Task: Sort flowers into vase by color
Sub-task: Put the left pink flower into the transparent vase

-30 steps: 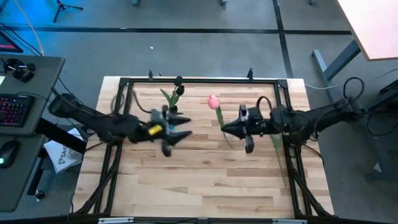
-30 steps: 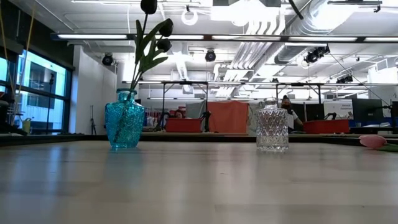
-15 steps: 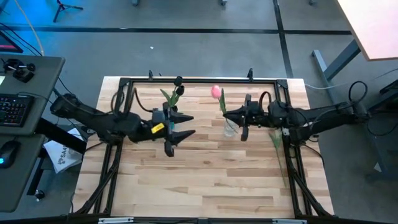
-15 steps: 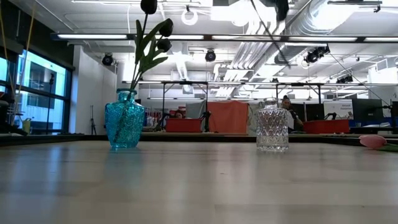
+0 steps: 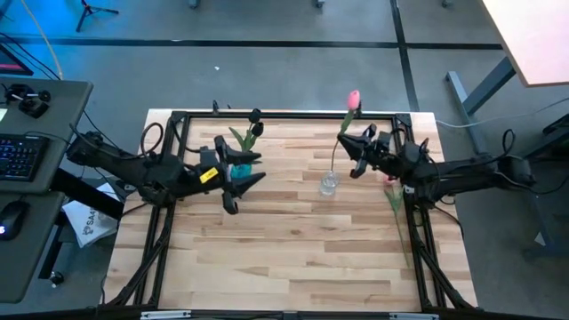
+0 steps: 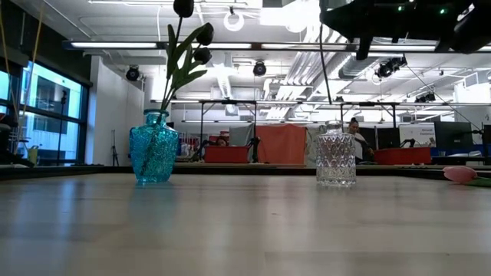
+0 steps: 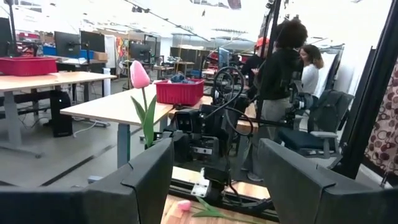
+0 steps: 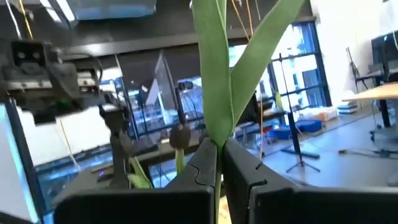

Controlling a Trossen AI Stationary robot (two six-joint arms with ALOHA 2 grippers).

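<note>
Nearest you, on the low view, the front of the surface (image 6: 245,230) lies bare, with the blue vase (image 6: 154,156) and the clear vase (image 6: 336,159) standing well apart toward its far side. The blue one already holds the dark tulips (image 6: 192,34), so you are on the pink half of the sort.

Your right claw (image 5: 357,147) is pinched tight on the stem of a pink tulip (image 5: 353,99), carried upright with its stem end over the clear vase (image 5: 328,184). In the right wrist view the fingers (image 8: 205,168) meet on the green stem with almost no gap. Whether the stem tip has entered the mouth you cannot tell. The next move, as I judge it, is to steady the stem over that narrow neck and lower before you let go.

The second pink tulip (image 6: 460,174) lies flat by the surface's right edge, near the right arm, so mind it when you swing back.

Your left claw (image 5: 242,169) waits part open and empty, high above the blue vase's level; keep it from nudging the vase. Farthest off, the pink head leans past the surface's back rail (image 5: 284,115).
</note>
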